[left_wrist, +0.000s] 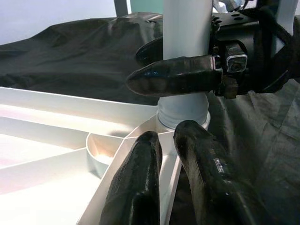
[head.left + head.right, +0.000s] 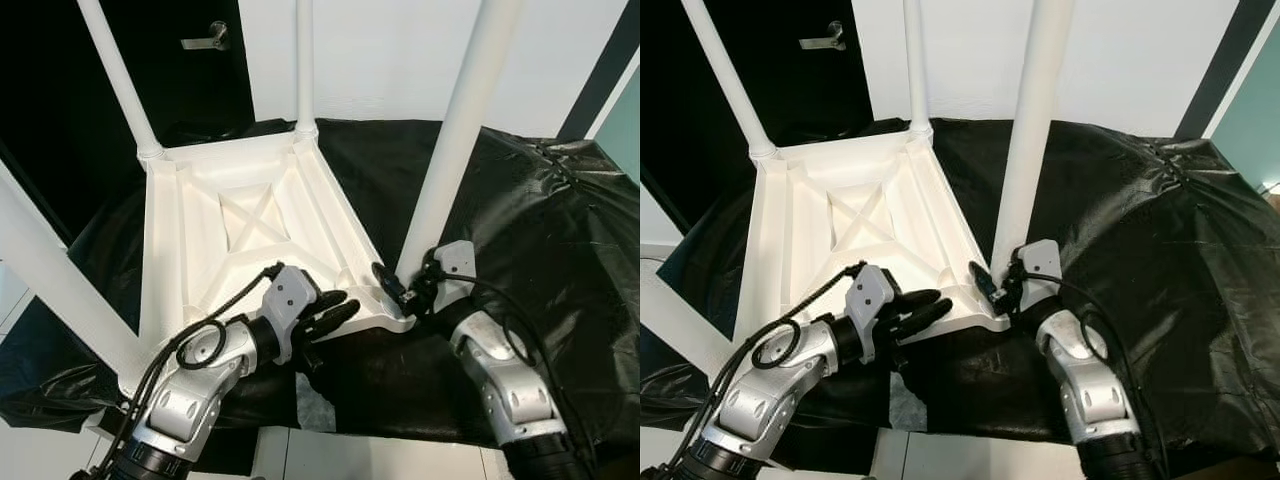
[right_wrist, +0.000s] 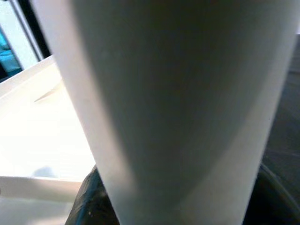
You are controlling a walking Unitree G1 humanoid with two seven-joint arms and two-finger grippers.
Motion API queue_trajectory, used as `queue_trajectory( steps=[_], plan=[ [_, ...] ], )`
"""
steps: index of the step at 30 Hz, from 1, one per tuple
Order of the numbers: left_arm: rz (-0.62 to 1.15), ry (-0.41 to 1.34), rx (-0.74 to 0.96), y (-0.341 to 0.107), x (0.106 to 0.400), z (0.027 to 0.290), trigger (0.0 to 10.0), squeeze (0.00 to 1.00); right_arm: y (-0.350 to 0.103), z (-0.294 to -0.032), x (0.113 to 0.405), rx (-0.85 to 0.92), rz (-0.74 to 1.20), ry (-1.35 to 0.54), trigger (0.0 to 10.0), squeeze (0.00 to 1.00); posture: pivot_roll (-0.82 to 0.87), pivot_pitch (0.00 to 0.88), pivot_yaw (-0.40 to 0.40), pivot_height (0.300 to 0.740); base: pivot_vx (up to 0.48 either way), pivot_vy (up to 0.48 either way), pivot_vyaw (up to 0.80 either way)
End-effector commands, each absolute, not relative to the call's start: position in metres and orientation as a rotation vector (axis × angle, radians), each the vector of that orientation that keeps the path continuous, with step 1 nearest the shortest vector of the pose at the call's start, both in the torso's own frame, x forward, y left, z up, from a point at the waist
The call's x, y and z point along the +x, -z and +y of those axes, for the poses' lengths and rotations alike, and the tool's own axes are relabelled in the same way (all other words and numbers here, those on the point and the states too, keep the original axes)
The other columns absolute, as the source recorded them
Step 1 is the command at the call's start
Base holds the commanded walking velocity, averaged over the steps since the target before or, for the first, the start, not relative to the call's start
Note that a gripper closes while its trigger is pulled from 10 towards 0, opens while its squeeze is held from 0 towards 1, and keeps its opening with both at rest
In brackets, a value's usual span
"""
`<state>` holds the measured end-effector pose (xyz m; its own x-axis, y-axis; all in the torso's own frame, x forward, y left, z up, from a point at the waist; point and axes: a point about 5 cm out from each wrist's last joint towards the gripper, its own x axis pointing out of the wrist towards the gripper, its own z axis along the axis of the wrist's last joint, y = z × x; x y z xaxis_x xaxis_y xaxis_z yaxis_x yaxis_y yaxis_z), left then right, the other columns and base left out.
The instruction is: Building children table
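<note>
The white children's table (image 2: 250,225) lies upside down on black plastic sheeting (image 2: 530,230), its legs pointing up. The right gripper (image 2: 400,285) is clamped around the near right leg (image 2: 450,150) just above its socket. The left gripper (image 2: 330,312), fingers together, hovers just above the table's near edge, beside that corner.
</note>
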<state>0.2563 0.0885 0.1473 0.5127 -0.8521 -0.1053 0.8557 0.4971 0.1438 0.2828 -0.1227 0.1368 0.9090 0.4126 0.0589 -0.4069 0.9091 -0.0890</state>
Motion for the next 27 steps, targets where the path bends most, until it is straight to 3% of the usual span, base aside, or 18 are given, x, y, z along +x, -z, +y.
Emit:
queue_trajectory(
  steps=[1,4,7,20,21,27],
  plan=[
    [0.033,1.115,0.185,-0.147,0.251,0.085,10.0,0.0,-0.126,-0.118,0.279,-0.067,-0.026,-0.373,10.0,0.0,0.02,0.0,0.004,0.74,0.0,0.0,0.0],
    [0.033,1.118,0.185,-0.147,0.251,0.085,10.0,0.0,-0.125,-0.119,0.279,-0.051,-0.017,-0.316,10.0,0.0,0.02,0.0,0.004,0.74,0.0,0.0,0.0],
    [0.035,1.13,0.19,-0.148,0.251,0.087,10.0,0.0,-0.124,-0.118,0.274,-0.007,-0.01,-0.118,10.0,0.0,0.02,0.0,0.015,0.74,0.0,0.0,0.0],
    [0.039,1.144,0.194,-0.149,0.251,0.088,10.0,0.0,-0.127,-0.12,0.272,0.004,-0.02,-0.076,10.0,0.0,0.02,0.0,0.018,0.74,0.0,0.0,0.0],
    [0.038,1.143,0.194,-0.149,0.25,0.088,10.0,0.0,-0.131,-0.124,0.27,-0.015,-0.042,-0.106,10.0,1.0,0.02,0.0,0.013,0.74,0.0,0.0,0.0],
    [0.041,1.146,0.187,-0.148,0.248,0.086,10.0,0.0,-0.138,-0.143,0.268,-0.028,-0.075,-0.23,10.0,1.0,0.02,0.0,0.009,0.74,0.0,0.0,0.0]
  ],
)
